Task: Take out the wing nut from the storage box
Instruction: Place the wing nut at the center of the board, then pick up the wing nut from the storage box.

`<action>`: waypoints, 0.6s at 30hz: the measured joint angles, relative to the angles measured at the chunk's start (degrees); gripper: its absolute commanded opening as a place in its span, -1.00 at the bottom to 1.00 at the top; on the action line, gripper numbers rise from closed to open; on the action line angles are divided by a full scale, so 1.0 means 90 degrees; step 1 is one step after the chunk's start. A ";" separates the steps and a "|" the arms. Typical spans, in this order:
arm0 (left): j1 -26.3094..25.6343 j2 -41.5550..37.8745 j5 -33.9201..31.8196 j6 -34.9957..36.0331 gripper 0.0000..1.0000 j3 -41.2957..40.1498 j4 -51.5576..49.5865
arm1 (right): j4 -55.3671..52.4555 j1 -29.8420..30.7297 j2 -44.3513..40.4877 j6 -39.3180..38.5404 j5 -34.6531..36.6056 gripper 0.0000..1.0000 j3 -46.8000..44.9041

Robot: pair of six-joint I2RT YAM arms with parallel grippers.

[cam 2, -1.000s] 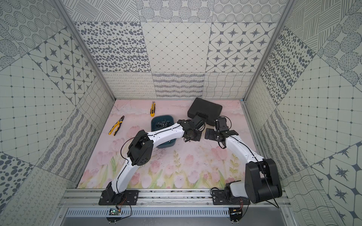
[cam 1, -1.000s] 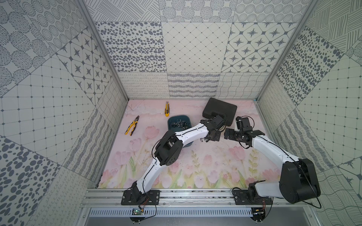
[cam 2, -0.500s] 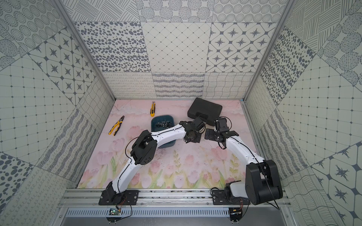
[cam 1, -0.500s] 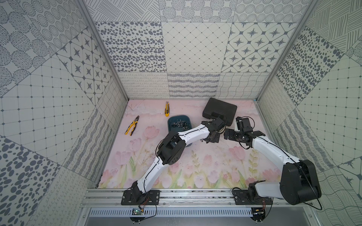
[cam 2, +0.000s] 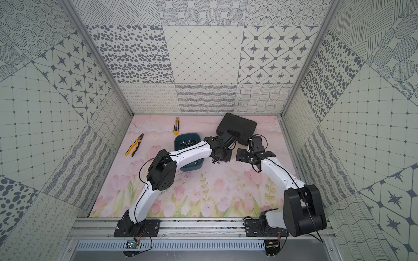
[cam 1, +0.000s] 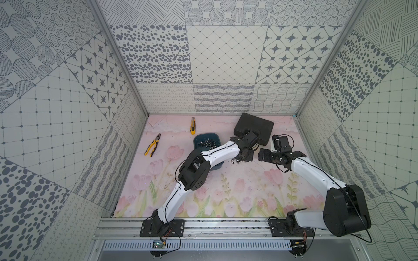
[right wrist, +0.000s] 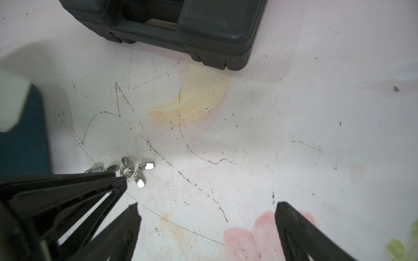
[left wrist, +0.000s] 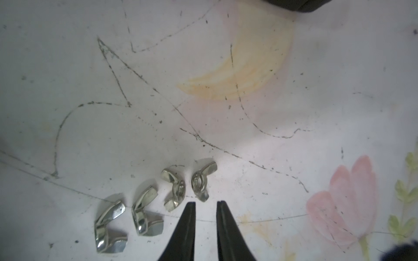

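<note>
The dark teal storage box [cam 1: 217, 167] sits mid-table in both top views, with my left arm lying across it and several wing nuts [cam 1: 207, 143] inside. My left gripper [left wrist: 204, 203] reaches past the box to the right and is low over the mat. Its jaws are slightly open with nothing between them. Several wing nuts lie in a row on the mat, the closest wing nut [left wrist: 200, 180] just beyond the tips. My right gripper [right wrist: 207, 205] is wide open and empty, close beside the left gripper [cam 1: 245, 156].
A black hard-shell case [cam 1: 254, 126] lies behind both grippers. Yellow-handled pliers [cam 1: 153, 144] and a yellow utility knife [cam 1: 192, 125] lie at the back left. The walls of the enclosure close in the mat on three sides.
My left gripper's jaws have parted from shut to a narrow gap. The left arm has shifted a little. The right arm has stayed where it was.
</note>
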 measured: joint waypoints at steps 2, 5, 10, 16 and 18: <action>0.0053 -0.0238 0.0036 0.0000 -0.51 -0.0126 0.0024 | 0.0000 0.0000 0.0002 0.0000 -0.0034 0.95 0.0000; 0.0170 -0.0624 0.0044 0.0005 -0.49 -0.0420 0.0056 | -0.0002 0.0041 0.0002 -0.0002 -0.0083 0.95 0.0005; 0.0627 -0.1355 -0.0053 0.0032 -0.47 -0.1141 0.0172 | -0.0024 0.0299 0.0053 -0.0036 -0.0097 0.95 0.0177; 0.1319 -0.2081 -0.0306 0.0075 -0.46 -0.2086 0.0318 | 0.0010 0.0821 0.0398 -0.0119 -0.0095 0.95 0.0588; 0.1532 -0.2220 -0.0376 0.0070 -0.47 -0.2373 0.0364 | 0.0007 0.0957 0.0517 -0.0126 -0.0092 0.95 0.0675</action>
